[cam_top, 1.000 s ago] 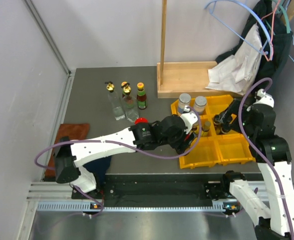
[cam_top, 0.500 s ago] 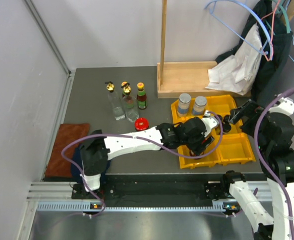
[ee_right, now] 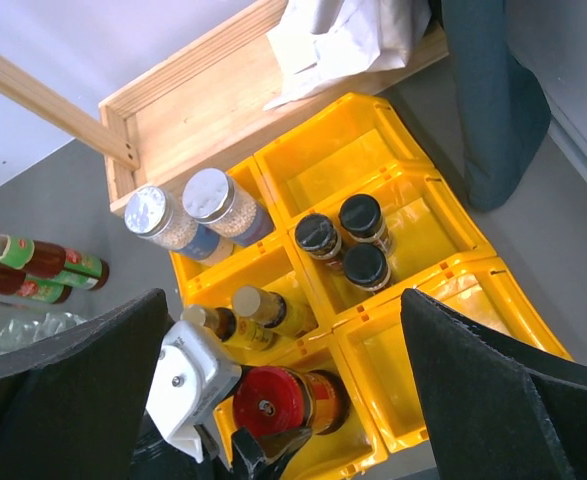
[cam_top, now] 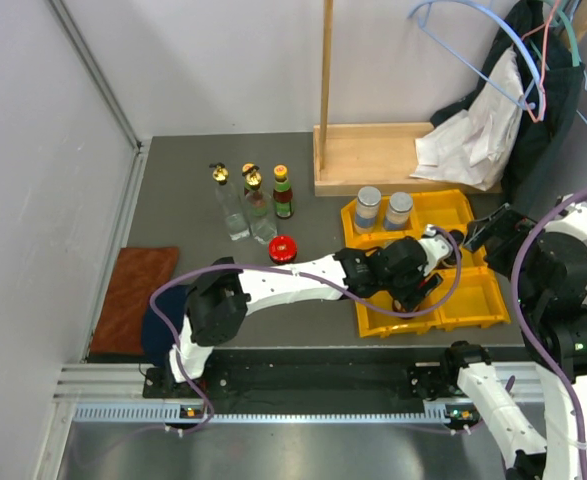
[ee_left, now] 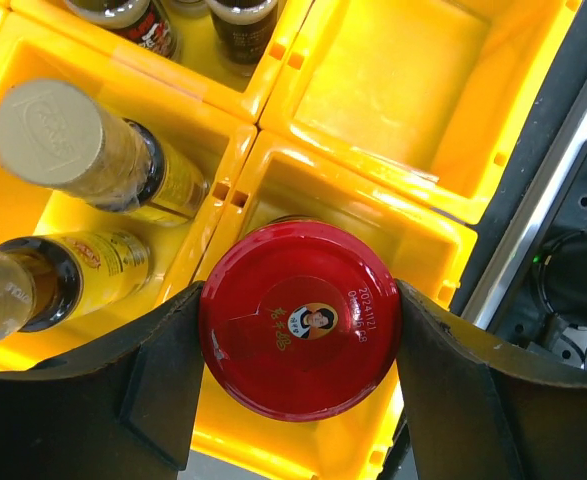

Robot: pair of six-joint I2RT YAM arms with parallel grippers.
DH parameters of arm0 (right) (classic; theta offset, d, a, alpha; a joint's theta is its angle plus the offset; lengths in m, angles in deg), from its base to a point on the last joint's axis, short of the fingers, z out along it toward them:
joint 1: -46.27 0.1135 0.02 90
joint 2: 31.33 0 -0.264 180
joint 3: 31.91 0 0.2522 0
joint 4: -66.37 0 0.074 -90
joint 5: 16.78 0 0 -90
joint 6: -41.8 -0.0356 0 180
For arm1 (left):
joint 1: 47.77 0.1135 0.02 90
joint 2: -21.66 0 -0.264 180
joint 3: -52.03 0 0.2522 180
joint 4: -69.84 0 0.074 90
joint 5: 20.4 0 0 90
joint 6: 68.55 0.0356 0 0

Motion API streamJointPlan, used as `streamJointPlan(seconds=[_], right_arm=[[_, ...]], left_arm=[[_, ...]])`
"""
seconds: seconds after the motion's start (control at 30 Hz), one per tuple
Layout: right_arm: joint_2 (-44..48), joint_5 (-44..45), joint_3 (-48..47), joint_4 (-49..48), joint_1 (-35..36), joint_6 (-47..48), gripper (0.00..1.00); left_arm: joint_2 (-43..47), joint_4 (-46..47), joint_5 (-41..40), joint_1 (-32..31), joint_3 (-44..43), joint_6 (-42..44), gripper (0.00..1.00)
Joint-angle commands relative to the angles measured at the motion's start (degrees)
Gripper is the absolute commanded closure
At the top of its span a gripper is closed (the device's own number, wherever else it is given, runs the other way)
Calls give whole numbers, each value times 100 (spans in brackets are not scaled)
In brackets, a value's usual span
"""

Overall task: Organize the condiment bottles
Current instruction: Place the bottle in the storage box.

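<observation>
My left gripper [cam_top: 413, 272] is shut on a red-lidded dark jar [ee_left: 300, 318], one finger on each side of the lid. It holds the jar tilted in the front-left compartment of the yellow bin [ee_left: 393, 90]; the jar also shows in the right wrist view [ee_right: 273, 400]. My right gripper [ee_right: 285, 320] is open and empty, high above the bin [ee_right: 333, 170]. In the bin stand two silver-lidded jars [ee_right: 188, 215], three dark bottles [ee_right: 343, 240] and two yellow-labelled bottles [ee_right: 263, 308]. On the table stand a second red-lidded jar [cam_top: 282, 247], two clear gold-stoppered bottles [cam_top: 231, 205] and two yellow-capped bottles [cam_top: 282, 193].
A wooden tray with an upright post [cam_top: 373, 160] stands behind the bin. Clothes and hangers [cam_top: 513, 90] hang at the back right. A brown cloth [cam_top: 133, 290] lies at the front left. The bin's front-right compartment [cam_top: 473, 290] holds nothing.
My left arm has carried the red-lidded jar rightward and down into the bin's front-left compartment. My right arm has drawn back to the right, away from the bin.
</observation>
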Motion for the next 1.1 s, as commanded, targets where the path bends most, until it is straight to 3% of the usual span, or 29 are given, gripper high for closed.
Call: streamJointPlan(seconds=[0.0,0.1,0.2,0.23,0.37,0.47,0.87,0.97,1.07], right_arm=[[69,139,-205,-49,-57,98,1],[69,175,-205,-32,-57,116,1],[78,183,-213,-23,-57,125,1],[78,175,-213,-23,-57,125,1],[78,148,-240,-5,-57,116,1],[95,139,-266,12,-57,107,1],[87,69,-503,91,-57,125,1],[52,-176,-495,-31,-57,282,1],[-150,-1027,-486,-102,-57,713,1]], left_arm=[[24,778,83,-61,-447,67,100],[-38,760,83,-87,-482,76,97],[-20,760,92,-131,-474,172,66],[-3,760,48,-157,-474,216,45],[111,769,-93,-271,-448,401,17],[251,839,-110,-289,-360,419,1],[1508,1059,-593,-298,562,226,1],[2079,1041,-1006,-289,1105,173,1],[2685,971,-1708,-298,1713,32,1]])
